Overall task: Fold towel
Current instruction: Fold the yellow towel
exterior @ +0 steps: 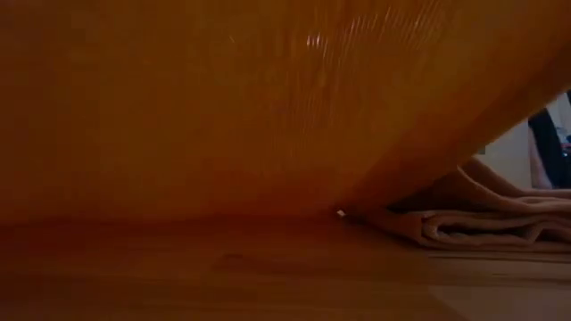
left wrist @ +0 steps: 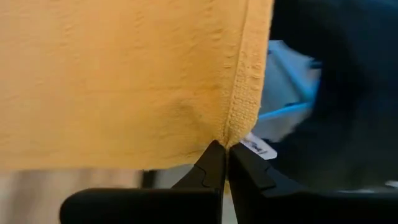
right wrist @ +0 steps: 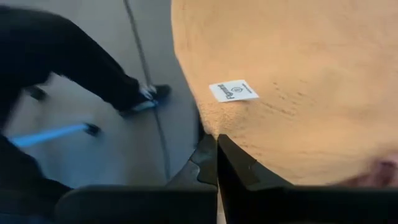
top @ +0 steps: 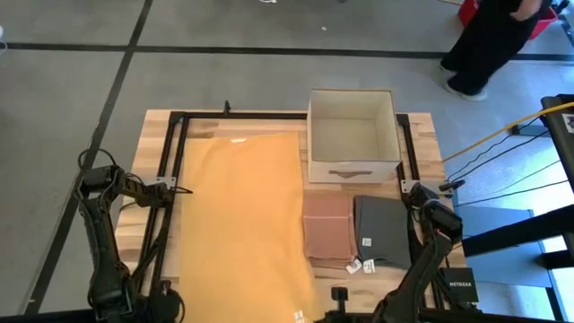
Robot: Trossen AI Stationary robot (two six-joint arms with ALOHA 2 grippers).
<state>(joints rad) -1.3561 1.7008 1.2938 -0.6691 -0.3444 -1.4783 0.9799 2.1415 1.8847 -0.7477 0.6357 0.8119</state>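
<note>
An orange towel [top: 242, 224] lies lengthwise from the table's far side to its near edge. In the low view its near part [exterior: 268, 107] hangs as a slanted sheet above the tabletop. My left arm [top: 112, 233] and right arm [top: 430, 247] reach in at the near edge toward the towel's two near corners. In the left wrist view my left gripper [left wrist: 225, 155] is shut on the towel's hem. In the right wrist view my right gripper [right wrist: 216, 146] is shut on the towel's edge, close to a white label [right wrist: 233, 91]. My left gripper pinches the towel's hemmed edge [left wrist: 239, 124] between its two fingers, beside a small white tag [left wrist: 258, 146]. The cloth spreads away from the fingertips, and this near end is raised off the table. My right gripper pinches the towel's edge [right wrist: 214, 124] just below the white label. The cloth runs on from the fingers, lifted here, while the towel's far end [top: 238, 148] rests on the table.
A white open box [top: 352, 135] stands at the far right of the table. Nearer lie a folded pinkish-brown towel [top: 328, 229], also in the low view [exterior: 473, 223], and a folded dark grey towel [top: 384, 231]. A person [top: 489, 40] stands beyond the table's far right corner.
</note>
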